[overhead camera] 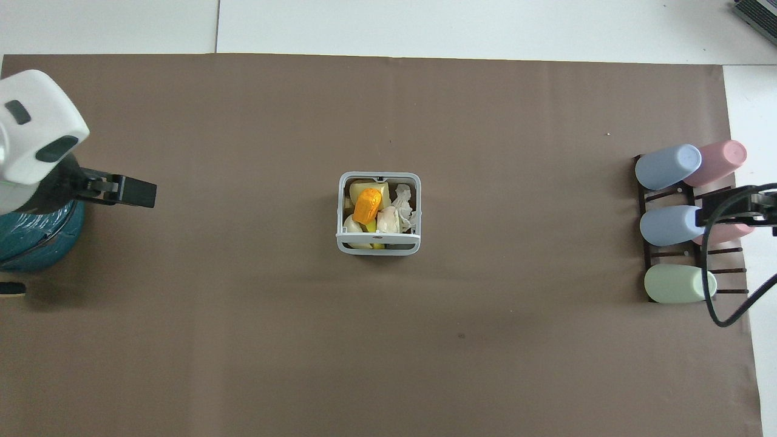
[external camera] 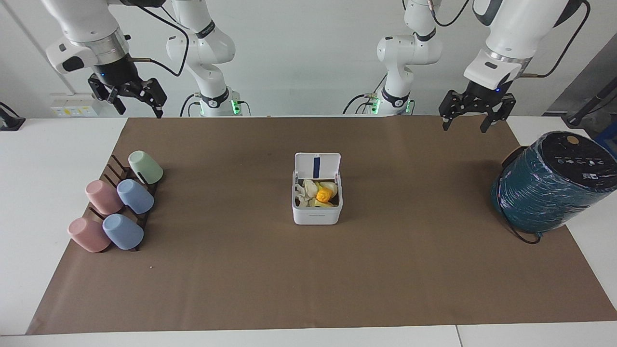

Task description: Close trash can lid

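My left gripper (external camera: 474, 120) hangs spread and empty, at two o'clock from the trash can (external camera: 317, 209); its lid (external camera: 317, 166) stands upright, crumpled scraps showing.

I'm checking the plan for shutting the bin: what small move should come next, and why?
Probably carry the left gripper over to the lid. The lid stands upright, open, on the trash can's edge nearer the robots, with nothing touching it. The right gripper waits above the cup rack.
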